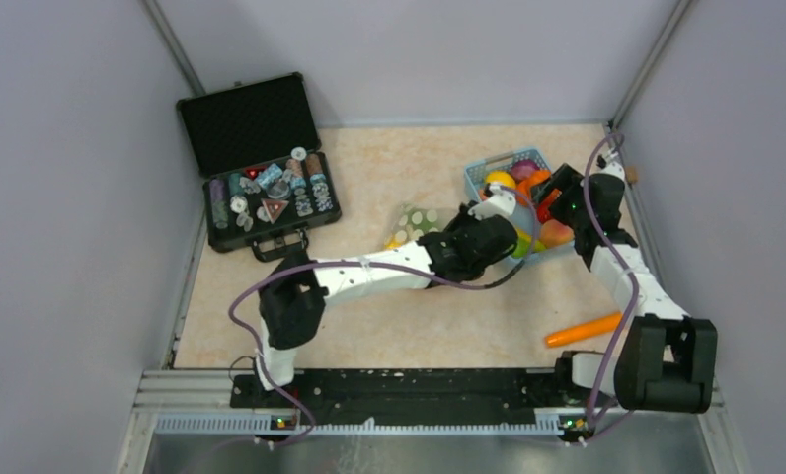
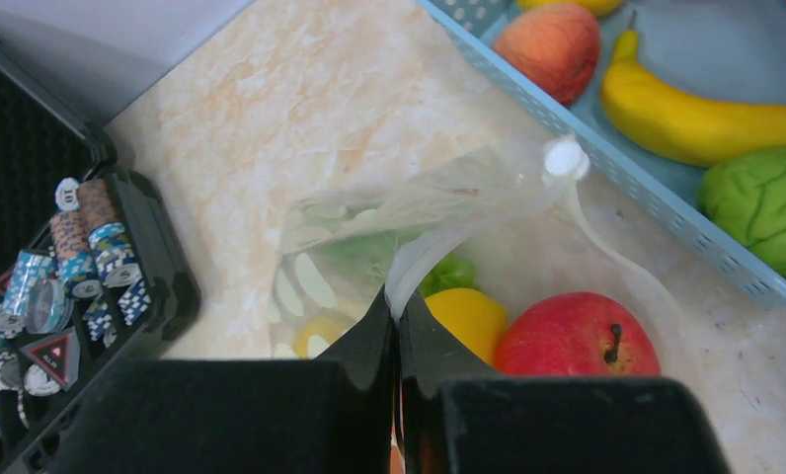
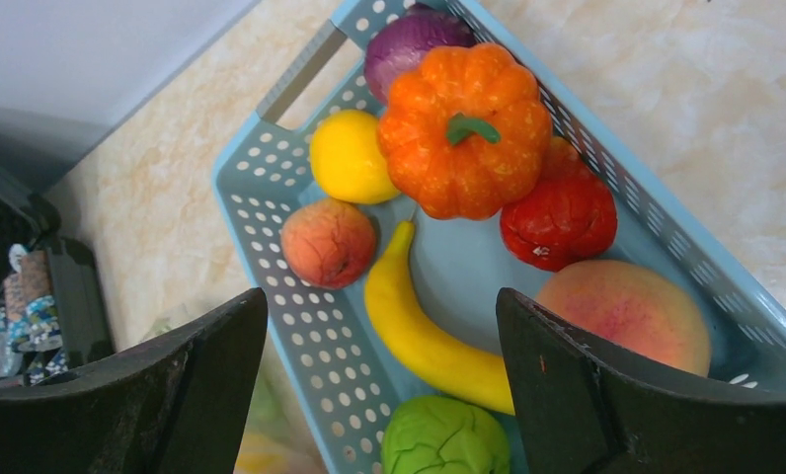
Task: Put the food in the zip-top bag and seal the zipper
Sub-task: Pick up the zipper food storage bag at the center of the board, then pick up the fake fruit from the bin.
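The zip-top bag (image 2: 369,222) lies beside the light-blue basket (image 2: 606,158), its mouth held up. My left gripper (image 2: 397,296) is shut on the bag's white zipper strip (image 2: 419,262). Inside the bag are a red apple (image 2: 577,336), a yellow piece (image 2: 466,316) and something green (image 2: 450,272). My right gripper (image 3: 381,306) is open and empty above the basket (image 3: 271,197). The basket holds an orange pumpkin (image 3: 465,128), a lemon (image 3: 348,158), a banana (image 3: 419,331), a red tomato (image 3: 559,219), peaches, a purple onion and a green cabbage (image 3: 446,439). In the top view the left gripper (image 1: 478,229) is by the bag (image 1: 416,221) and the right gripper (image 1: 554,197) is over the basket (image 1: 488,170).
An open black case (image 1: 261,168) of poker chips stands at the far left. An orange carrot (image 1: 582,329) lies on the table near the right arm's base. Grey walls close in the table on three sides.
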Robot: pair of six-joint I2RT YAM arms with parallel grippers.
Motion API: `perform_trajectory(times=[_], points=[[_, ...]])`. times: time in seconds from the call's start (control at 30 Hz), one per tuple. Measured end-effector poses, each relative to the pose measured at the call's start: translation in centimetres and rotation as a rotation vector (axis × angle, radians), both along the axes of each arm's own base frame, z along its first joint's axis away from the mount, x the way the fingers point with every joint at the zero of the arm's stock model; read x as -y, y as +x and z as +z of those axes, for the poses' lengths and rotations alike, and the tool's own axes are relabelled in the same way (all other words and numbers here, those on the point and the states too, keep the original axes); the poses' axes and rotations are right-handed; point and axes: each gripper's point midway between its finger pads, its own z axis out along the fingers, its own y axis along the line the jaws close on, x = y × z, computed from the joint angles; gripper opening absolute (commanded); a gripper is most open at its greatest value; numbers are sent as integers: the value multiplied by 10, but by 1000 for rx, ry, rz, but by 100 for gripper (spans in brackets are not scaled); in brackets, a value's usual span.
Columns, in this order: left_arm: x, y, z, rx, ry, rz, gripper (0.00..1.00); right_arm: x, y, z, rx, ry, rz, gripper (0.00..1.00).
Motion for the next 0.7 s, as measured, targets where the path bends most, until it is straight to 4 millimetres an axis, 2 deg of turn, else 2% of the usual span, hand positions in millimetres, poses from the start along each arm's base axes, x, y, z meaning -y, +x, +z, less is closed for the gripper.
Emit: perform_trajectory(times=[0.13,0.27,0.33,0.47,0.53,0.7], points=[[-29,11,35,2,-94,17,0,0,4,-13,-47,-9,9,84],[-73,26,72,-6,-278,53,0,-3,14,-16,-73,-12,43,82],[-103,34,82,-21,-387,81,0,-9,18,-16,-72,-2,81,80],[-153,43,88,-31,-505,147,0,-24,23,-23,-93,12,158,80],[-157,42,90,-40,-529,140,0,-30,27,-29,-111,10,183,80],[-141,33,81,-111,-556,78,0,-59,38,-48,-162,-6,257,81]])
